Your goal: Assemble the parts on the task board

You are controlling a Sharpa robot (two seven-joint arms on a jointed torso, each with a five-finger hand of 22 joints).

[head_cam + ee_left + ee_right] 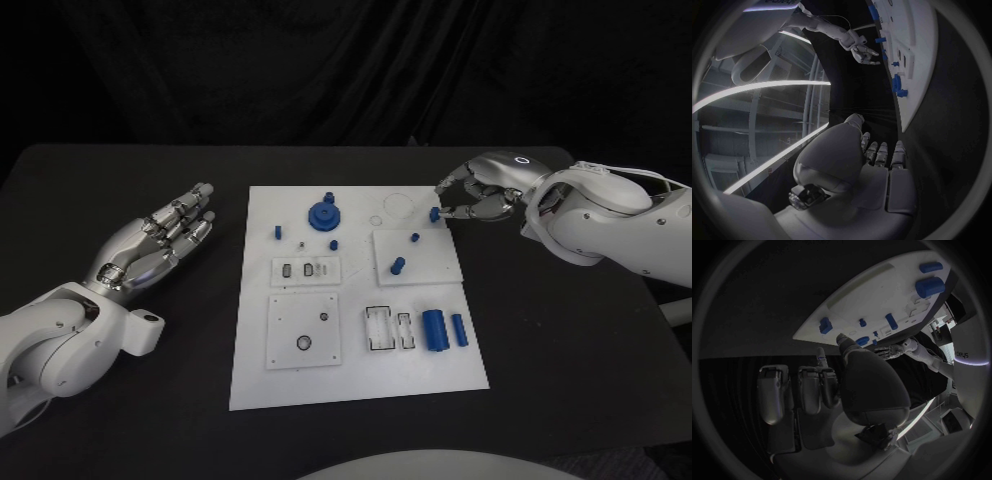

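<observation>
Task board [361,385], white, lies flat mid-bench [577,380], long axis running 12 to 6 o'clock in the head view. Blue parts scattered over it: a round geared piece [326,214] near the 12 o'clock end, a small peg [434,214] at the 1 o'clock edge, another peg [397,266] on a raised square plate at centre-right, two cylinders [433,330] lying side by side toward 4 o'clock, their long axes parallel to the board's.

Right robot hand [476,195] hovers at the board's 1 o'clock corner, fingers curled inward with tips close to the small peg. Whether a fingertip touches or pinches that peg I cannot tell; the head view is too small there, and the right wrist view shows the palm and fingers from behind, blocking the contact point.

Left robot hand [156,240] lies off the board at 9 o'clock, well apart from every part, fingers extended and spread, holding nothing. Left wrist view confirms straight fingers [882,152] over bare bench.

Key relation: the small peg sits just at the right robot hand's fingertips, toward 9 o'clock from its palm; the right arm is clearly the nearer one. Judgement: the next move is probably a pinch on that peg.

Hard to make out: the shallow recesses and outlined slots [382,328] on the lower board, and which socket suits the peg.
</observation>
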